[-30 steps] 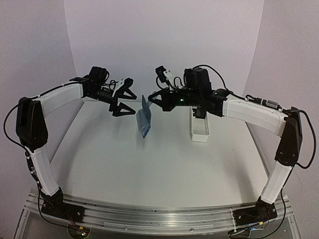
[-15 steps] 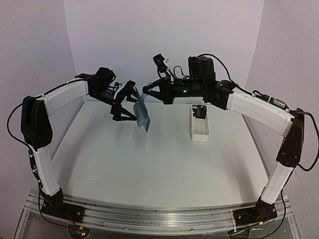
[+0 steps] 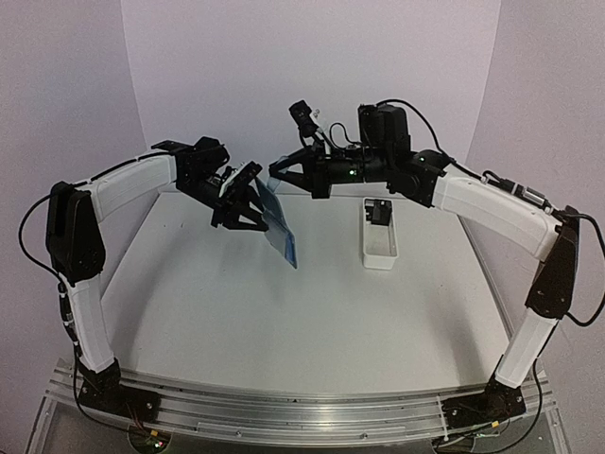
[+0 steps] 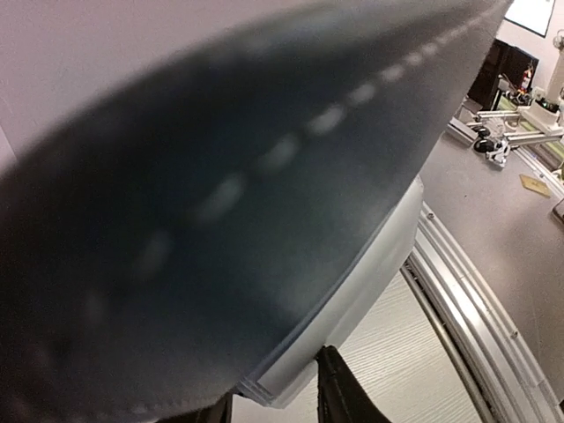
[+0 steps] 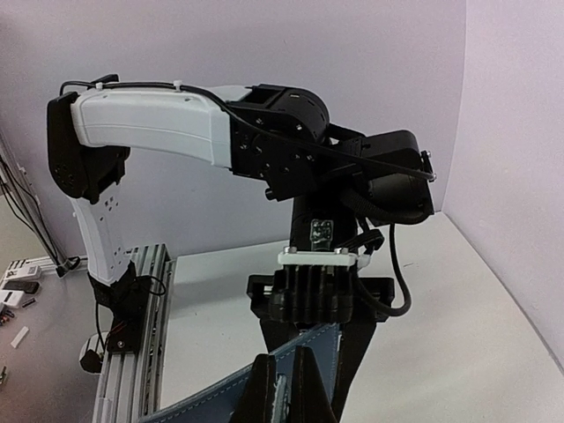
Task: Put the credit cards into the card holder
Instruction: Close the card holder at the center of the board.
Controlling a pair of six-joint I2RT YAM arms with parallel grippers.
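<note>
- Holder point(image 3: 282, 232): blue, flat, held up in the air above the table point(image 3: 284, 322), left of centre and towards the far side. It hangs edge-on and tilted, upper end at the far left, lower end sloping down to the near right. It does not touch the table.
- Right gripper point(image 3: 276, 176): reaches in from the right with its fingers pointing left and meets the holder's upper corner. In the right wrist view the gripper point(image 5: 284, 388) has both fingers pressed together on a thin stitched blue edge of the holder point(image 5: 220, 397). So it is closed and pinching the holder.
- Left gripper point(image 3: 253, 200): comes in from the left, one finger above and one below the holder's upper left edge. The holder sits between them. The jaws stand partly apart; I cannot tell whether they clamp the holder or only bracket it.
- Left wrist view: the holder point(image 4: 220, 220) fills most of the frame, very close and blurred, with a row of pale stitches along one edge. Two dark fingertips show at the bottom, under the holder.
- Tray point(image 3: 381, 251): long, white, lying on the table right of centre, well apart from the holder. A small dark item point(image 3: 380, 212) stands in its far end; what it is cannot be told.
</note>
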